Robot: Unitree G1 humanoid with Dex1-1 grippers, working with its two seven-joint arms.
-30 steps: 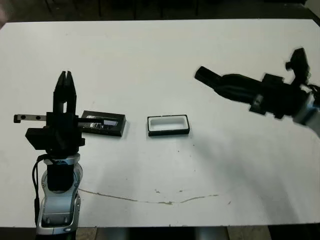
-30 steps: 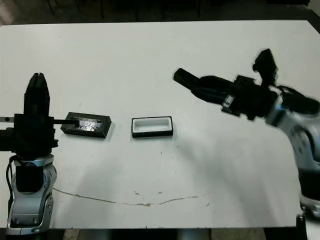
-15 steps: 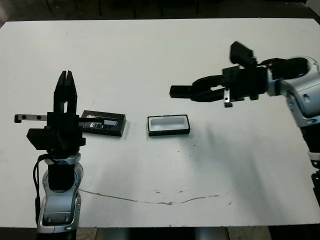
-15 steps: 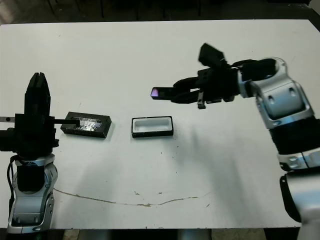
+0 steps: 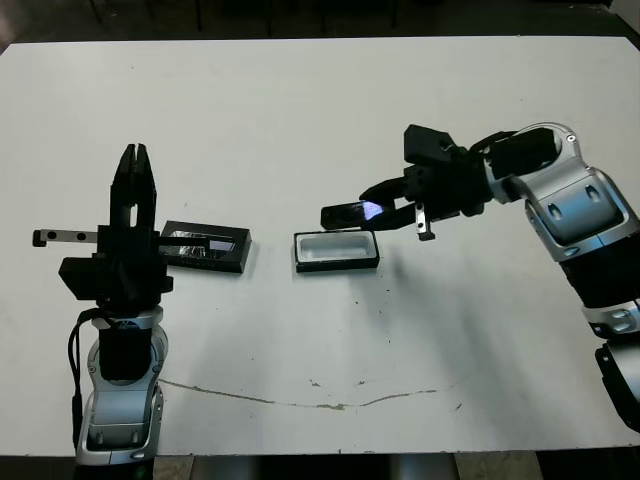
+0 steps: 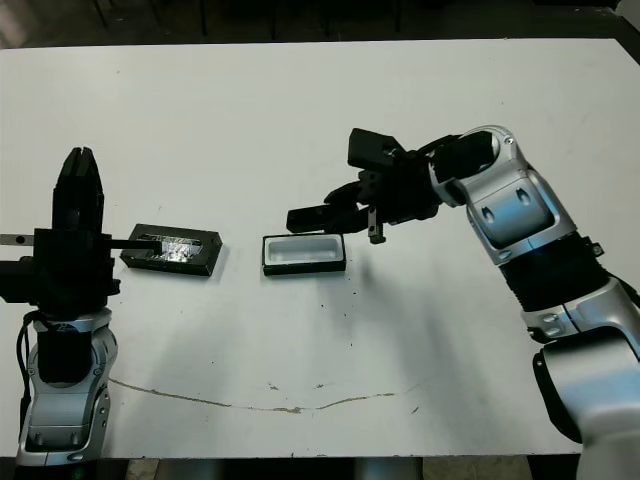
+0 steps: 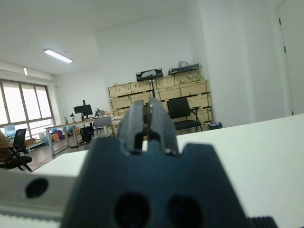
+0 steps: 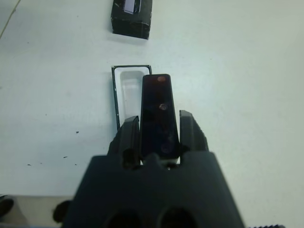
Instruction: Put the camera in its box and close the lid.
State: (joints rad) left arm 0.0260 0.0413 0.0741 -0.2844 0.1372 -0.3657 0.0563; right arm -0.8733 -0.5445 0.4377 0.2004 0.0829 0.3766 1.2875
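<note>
The camera, a slim black bar with a bluish glint, is clamped between the fingers of my right gripper and sticks out leftward. It hovers just above the back edge of the box, a small white-lined tray at the table's middle. In the right wrist view the camera lies over the box, with both fingers pressed to its sides. The lid, flat and black with a shiny strip, lies left of the box. My left gripper points upward beside the lid, shut and holding nothing.
A thin brownish line runs across the table near its front edge. A grey metal bar juts left from my left wrist. Bare white table surrounds the box and lid. The left wrist view shows my left gripper up close, with the table and a distant office beyond.
My right arm has swung in from the right with the camera and come down over the box. The left arm, lid and box have not moved.
</note>
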